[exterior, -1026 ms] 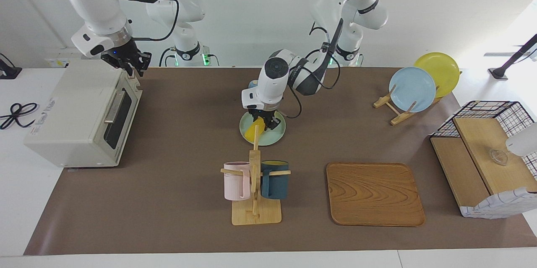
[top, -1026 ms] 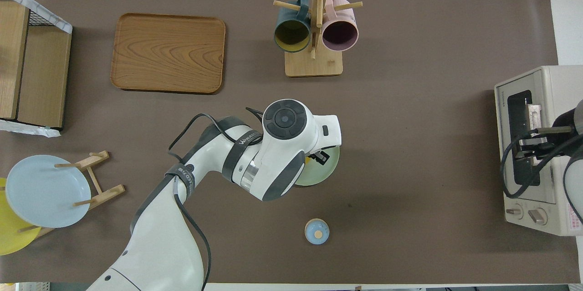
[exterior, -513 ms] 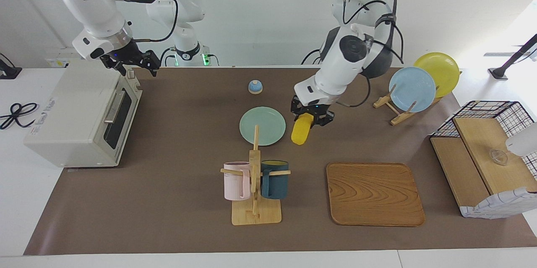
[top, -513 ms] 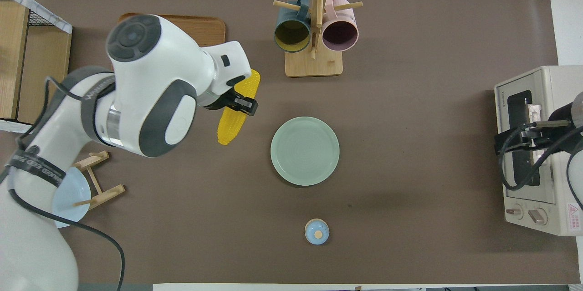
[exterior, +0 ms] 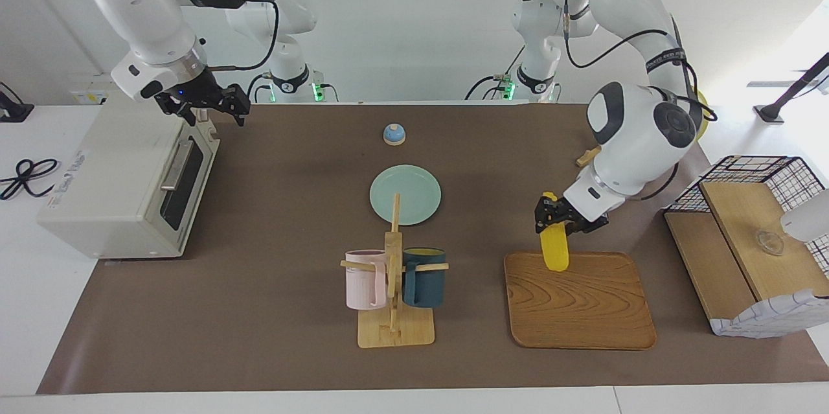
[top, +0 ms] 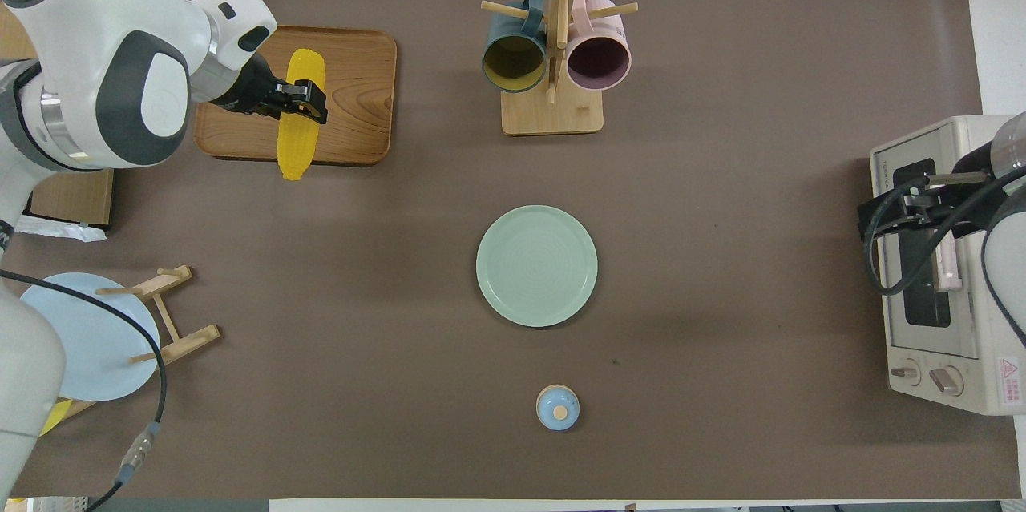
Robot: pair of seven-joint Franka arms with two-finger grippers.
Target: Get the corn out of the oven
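Already off the green plate, the corn (exterior: 554,249) hangs clamped in the left gripper (exterior: 558,218) over the wooden tray's (exterior: 583,310) edge, probably for setting down; the right gripper (exterior: 210,103), jaws spread and empty, waits above the oven.

- Oven (exterior: 129,177): left edge of facing view, mid-height, right arm's end.
- Plate (exterior: 405,194): centre; small bell (exterior: 394,134) above it, nearer robots.
- Mug rack (exterior: 394,284): lower centre, below plate.
- Tray (exterior: 579,310): lower right; corn (exterior: 555,249) over its upper edge.
- Plate stand (top: 120,328): lower left of overhead view.
- Basket box (exterior: 751,239): right edge.
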